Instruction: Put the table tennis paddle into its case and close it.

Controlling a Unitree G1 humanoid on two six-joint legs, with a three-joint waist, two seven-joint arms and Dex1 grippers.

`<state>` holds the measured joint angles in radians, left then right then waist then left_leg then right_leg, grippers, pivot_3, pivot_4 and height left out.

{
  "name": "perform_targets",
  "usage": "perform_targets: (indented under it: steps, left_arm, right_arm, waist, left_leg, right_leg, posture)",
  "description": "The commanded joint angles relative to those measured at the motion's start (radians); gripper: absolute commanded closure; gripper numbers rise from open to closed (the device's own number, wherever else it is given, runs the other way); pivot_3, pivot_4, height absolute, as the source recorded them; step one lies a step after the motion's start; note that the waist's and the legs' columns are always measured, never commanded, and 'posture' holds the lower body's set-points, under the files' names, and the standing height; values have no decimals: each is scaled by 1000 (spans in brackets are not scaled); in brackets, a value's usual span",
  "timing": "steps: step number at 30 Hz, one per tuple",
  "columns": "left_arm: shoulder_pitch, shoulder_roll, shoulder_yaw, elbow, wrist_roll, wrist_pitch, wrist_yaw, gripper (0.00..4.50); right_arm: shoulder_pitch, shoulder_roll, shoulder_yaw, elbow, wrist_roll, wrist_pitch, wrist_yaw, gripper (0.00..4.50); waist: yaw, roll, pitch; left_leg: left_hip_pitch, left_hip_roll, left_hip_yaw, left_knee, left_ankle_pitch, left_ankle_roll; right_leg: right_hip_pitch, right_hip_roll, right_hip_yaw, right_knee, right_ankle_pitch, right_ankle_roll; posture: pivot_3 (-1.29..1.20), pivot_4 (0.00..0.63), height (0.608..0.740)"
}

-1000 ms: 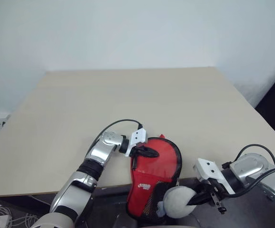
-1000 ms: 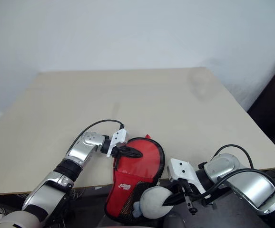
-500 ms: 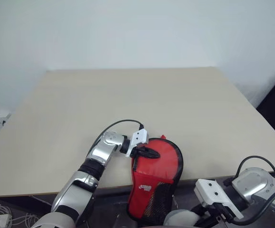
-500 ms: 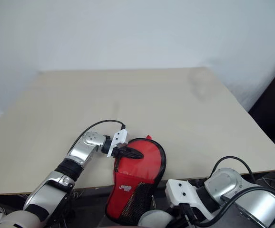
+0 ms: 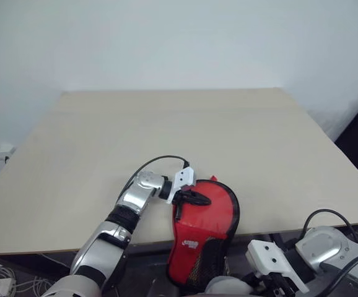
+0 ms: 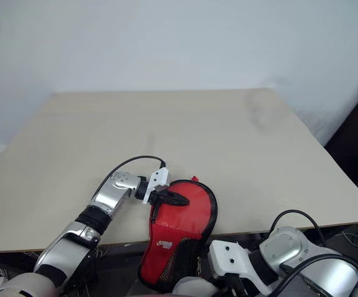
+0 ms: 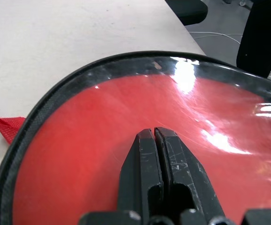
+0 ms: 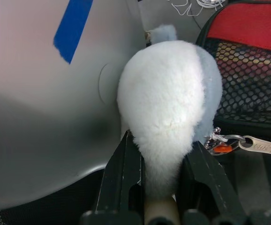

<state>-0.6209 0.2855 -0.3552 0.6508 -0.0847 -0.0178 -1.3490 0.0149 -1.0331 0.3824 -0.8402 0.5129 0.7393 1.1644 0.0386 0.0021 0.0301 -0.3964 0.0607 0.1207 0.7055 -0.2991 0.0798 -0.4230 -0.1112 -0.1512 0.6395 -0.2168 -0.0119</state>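
The paddle is hidden. The case [image 5: 202,234] overhangs the tabletop [image 5: 166,130] edge, lower centre, under the closed left pincer [image 5: 193,198]. The right pincer [image 8: 161,161] clamps a white fluffy lump [image 8: 166,108] beside the case's mesh.
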Motion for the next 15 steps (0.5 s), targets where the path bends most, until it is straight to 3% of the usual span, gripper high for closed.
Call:
perform_targets:
  steps: [1,5,12,15]
  left_arm:
    - [12,-8,-35,56,58,7,22,4500]
    - [3,-9,-28,68,62,-2,35,4500]
    - [-2,-4,-7,79,62,-7,67,4500]
    - [7,6,7,69,59,-3,86,4500]
  right_arm:
    - [-25,4,-18,-11,49,-7,31,3588]
    - [-61,-6,-66,28,73,0,41,2514]
    - [-157,-36,-196,107,169,6,114,70]
    - [-269,13,-236,205,205,33,93,25]
  waist:
    - [0,0,0]
    - [-1,0,0]
    - [-2,-1,1]
    - [-5,-2,1]
  left_leg:
    - [0,0,0,0,0,0]
    - [0,0,0,0,0,0]
    - [0,0,0,0,0,0]
    - [1,0,0,0,0,0]
  right_leg:
    - [0,0,0,0,0,0]
    - [0,0,0,0,0,0]
    - [0,0,-1,1,0,0]
    - [0,0,-1,1,0,0]
  posture:
    - [0,0,706]
    - [0,0,706]
    - [0,0,706]
    - [0,0,706]
